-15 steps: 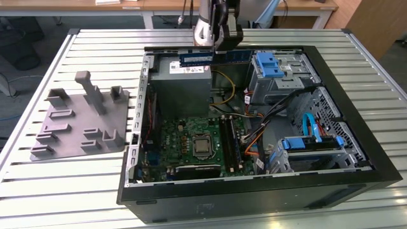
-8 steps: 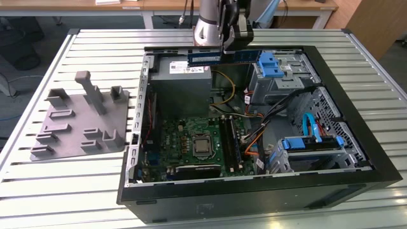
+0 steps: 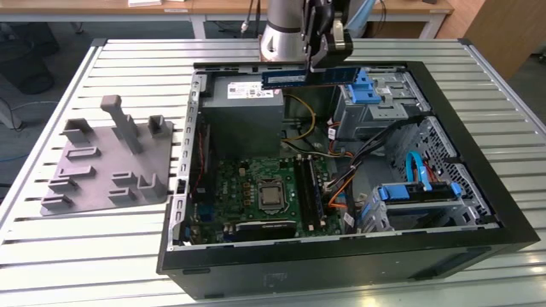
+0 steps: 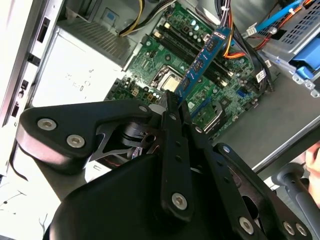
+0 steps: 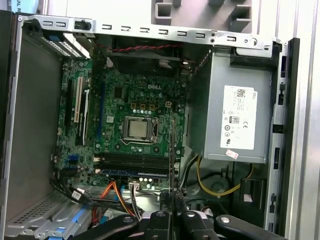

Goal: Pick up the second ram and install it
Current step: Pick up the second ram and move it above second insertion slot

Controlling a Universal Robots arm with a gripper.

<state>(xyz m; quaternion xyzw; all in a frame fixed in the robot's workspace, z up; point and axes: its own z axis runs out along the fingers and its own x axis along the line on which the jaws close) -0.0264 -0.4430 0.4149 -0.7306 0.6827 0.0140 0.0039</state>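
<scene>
Slatted pale metal makes up the surface (image 3: pixel 128 256), which carries an open black computer case (image 3: pixel 341 252) lying on its side. The pincer (image 3: pixel 327 67) hangs from the arm (image 3: pixel 286 25) over the far edge of the case, clenched on the second ram (image 3: pixel 295 77). In the exterior view the blue-green stick lies level and sticks out of the pincer on both sides, on the exterior view's left above the far end of the power supply (image 3: pixel 243 115).

In the second wrist view the black fingers (image 4: pixel 171 107) pinch the stick near its middle, and one half of it, with its dark chips, reaches out over the board, clear of it. In the first wrist view the stick shows edge-on as a thin dark line.

Below and nearer lies the green motherboard (image 3: pixel 247 179), with the processor socket (image 3: pixel 272 197) in its middle. The long black slot rails (image 3: pixel 309 185) run just beside the socket on the exterior view's right. Further to that side, blue drive brackets (image 3: pixel 418 192) sit in the metal cage. Outside the case, on the exterior view's left, a grey tray (image 3: pixel 94 182) with upright blocks rests on the surface, well apart from the pincer.
</scene>
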